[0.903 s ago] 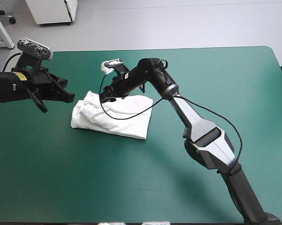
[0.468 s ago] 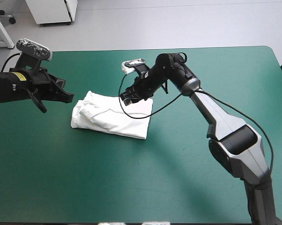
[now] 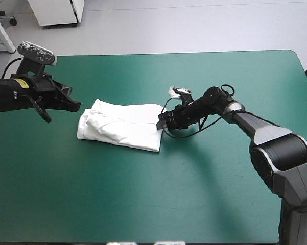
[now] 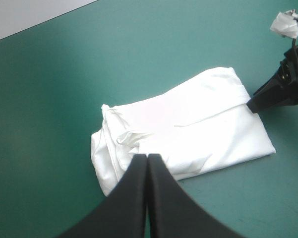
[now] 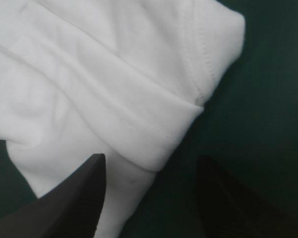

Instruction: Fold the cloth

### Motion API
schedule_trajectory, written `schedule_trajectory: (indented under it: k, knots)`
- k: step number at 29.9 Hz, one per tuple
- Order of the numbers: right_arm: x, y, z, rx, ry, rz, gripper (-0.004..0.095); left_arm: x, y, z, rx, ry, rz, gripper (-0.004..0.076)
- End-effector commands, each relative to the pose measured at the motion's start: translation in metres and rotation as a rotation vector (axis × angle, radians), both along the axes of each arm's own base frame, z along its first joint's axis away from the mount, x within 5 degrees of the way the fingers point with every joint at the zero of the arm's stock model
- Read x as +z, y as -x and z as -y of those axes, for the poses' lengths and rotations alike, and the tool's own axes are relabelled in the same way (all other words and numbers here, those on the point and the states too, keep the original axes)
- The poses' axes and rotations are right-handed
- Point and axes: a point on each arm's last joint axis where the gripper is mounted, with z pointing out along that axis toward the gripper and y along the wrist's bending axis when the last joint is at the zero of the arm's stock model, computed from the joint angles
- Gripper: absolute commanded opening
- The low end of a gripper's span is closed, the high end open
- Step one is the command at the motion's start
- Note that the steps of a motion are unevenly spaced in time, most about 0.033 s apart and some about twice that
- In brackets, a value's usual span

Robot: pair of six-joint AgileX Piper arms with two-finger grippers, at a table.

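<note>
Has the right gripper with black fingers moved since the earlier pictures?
Yes. The right gripper moved from above the folded white T-shirt to its edge nearest the teal-green table's right side.

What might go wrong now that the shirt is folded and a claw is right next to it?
1. The right claw is open and low at the T-shirt's edge, partly over a corner. If it drags sideways, it might catch the top layer and undo the fold.
2. The left claw is shut, beside the bunched end. If it moves in, it may push those loose folds out of shape.
</note>
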Motion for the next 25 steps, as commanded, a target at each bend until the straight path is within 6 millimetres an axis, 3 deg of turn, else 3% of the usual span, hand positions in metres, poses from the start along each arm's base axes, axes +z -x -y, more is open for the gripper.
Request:
schedule_trajectory:
  k: [1, 6, 8, 11, 15, 20, 25]
  knots:
    - [0.019, -0.001, -0.004, -0.018, -0.085, 0.054, 0.0529, 0.016, 0.006, 0.000, 0.007, 0.045, 0.095, -0.0009]
    - [0.007, -0.001, -0.013, 0.002, -0.116, 0.025, 0.0489, 0.016, 0.006, 0.001, 0.006, 0.050, 0.095, -0.0009]
    - [0.005, 0.001, -0.016, 0.029, -0.110, 0.024, 0.0351, 0.016, 0.006, 0.001, 0.006, 0.050, 0.095, -0.0009]
    - [0.005, 0.001, -0.016, 0.033, -0.108, 0.026, 0.0018, 0.016, 0.006, 0.001, 0.004, 0.050, 0.095, -0.0009]
    - [0.014, -0.003, -0.002, 0.019, -0.088, 0.062, 0.0004, 0.016, 0.007, 0.001, 0.010, 0.058, 0.088, -0.0009]
    - [0.051, -0.002, 0.041, -0.016, 0.064, 0.171, 0.0003, 0.016, 0.008, 0.002, 0.011, 0.069, 0.085, -0.0009]
    - [0.094, 0.008, 0.122, -0.168, 0.223, 0.205, 0.0000, 0.017, 0.008, 0.004, 0.001, 0.092, 0.087, -0.0009]
